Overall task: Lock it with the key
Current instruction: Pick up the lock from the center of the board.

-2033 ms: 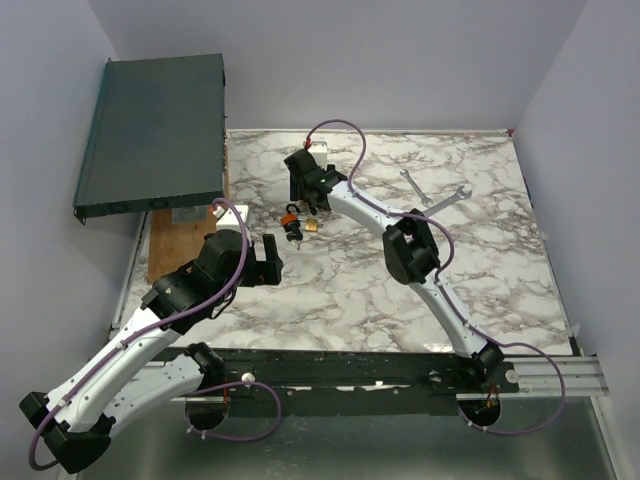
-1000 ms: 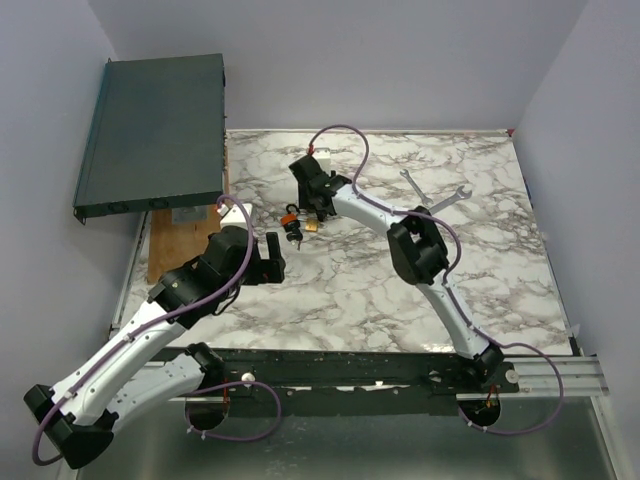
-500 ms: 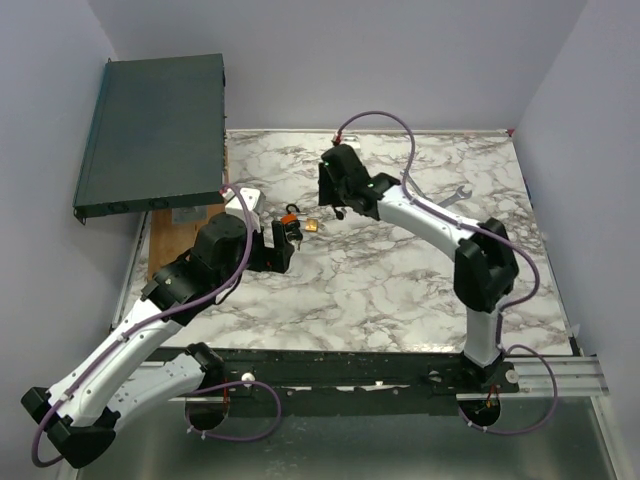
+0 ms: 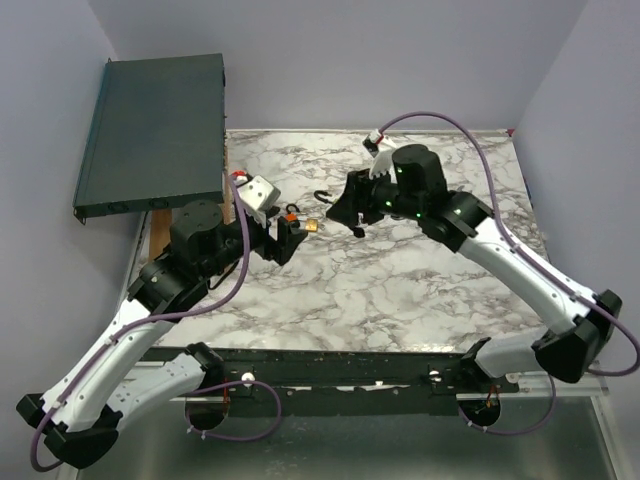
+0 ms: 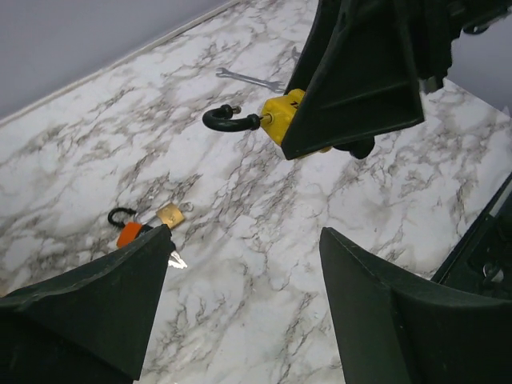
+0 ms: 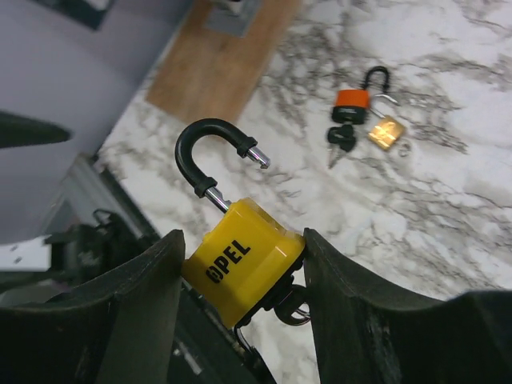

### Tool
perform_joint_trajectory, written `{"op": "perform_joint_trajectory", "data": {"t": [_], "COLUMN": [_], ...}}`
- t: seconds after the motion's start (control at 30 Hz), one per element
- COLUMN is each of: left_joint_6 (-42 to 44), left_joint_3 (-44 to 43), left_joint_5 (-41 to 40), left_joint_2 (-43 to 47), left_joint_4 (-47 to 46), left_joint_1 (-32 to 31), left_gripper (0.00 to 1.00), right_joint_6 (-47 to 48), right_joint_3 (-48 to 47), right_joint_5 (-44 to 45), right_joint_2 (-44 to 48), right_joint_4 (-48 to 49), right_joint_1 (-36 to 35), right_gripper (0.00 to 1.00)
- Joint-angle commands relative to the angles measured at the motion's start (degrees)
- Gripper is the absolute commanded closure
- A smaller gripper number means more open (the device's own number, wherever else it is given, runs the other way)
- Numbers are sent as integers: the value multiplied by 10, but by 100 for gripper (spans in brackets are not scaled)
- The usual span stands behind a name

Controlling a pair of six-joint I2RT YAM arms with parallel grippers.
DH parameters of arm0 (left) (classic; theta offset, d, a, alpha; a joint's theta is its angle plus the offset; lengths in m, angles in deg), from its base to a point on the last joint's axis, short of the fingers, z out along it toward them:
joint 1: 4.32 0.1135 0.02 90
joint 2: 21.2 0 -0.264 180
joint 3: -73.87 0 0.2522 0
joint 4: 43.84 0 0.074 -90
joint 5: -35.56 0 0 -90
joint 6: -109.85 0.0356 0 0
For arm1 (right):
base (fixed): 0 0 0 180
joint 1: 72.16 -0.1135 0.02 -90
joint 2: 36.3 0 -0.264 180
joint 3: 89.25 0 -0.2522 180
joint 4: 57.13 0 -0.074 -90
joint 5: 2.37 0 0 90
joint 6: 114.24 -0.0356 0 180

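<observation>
Padlocks number three. One orange padlock (image 6: pixel 350 100) lies on the marble table (image 4: pixel 400 290). One small brass padlock (image 6: pixel 386 132) lies just beside it, and black-headed keys (image 6: pixel 342 138) lie against its body (too small to count surely). The third, one yellow padlock (image 6: pixel 240 264) marked OPEL, is held in the air to the right of the orange padlock, clear of the table. The right fingers (image 6: pixel 144 320) are clamped on its body from both sides. Its black shackle (image 6: pixel 210 148) stands open, with the free end out of the body. One dark key (image 6: pixel 282 302) with a ring shows at its underside. The left fingers (image 5: pixel 88 312) stand wide apart and hold nothing, one tip just beside the orange padlock in the left wrist view. One wrench (image 5: pixel 248 78) lies well beyond the orange padlock in that view. One dark flat case (image 4: pixel 150 130) sits to the left of the orange padlock and farther back, over one wooden board (image 6: pixel 224 64).
</observation>
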Motion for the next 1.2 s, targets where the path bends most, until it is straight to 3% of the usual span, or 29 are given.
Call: {"op": "perform_joint_trajectory", "data": {"t": [0.0, 0.23, 0.53, 0.9, 1.17], "left_joint_6": [91, 119, 133, 135, 118], "left_joint_3": [-19, -58, -19, -44, -39], "left_joint_5": [134, 222, 319, 344, 367], "left_joint_2": [31, 43, 53, 9, -1], "left_joint_4": [-38, -46, -112, -117, -122], "left_joint_1": [3, 2, 0, -5, -6], "left_gripper": [29, 35, 42, 46, 61], "right_joint_6": [17, 6, -21, -40, -38], "right_joint_3": [-3, -31, -58, -68, -70], "right_joint_5": [-164, -271, -329, -365, -352], "right_joint_2": [69, 113, 124, 118, 115], "right_joint_4": [-34, -80, -100, -97, -104], "right_joint_1": [0, 0, 0, -1, -1], "right_gripper": [93, 91, 91, 91, 91]}}
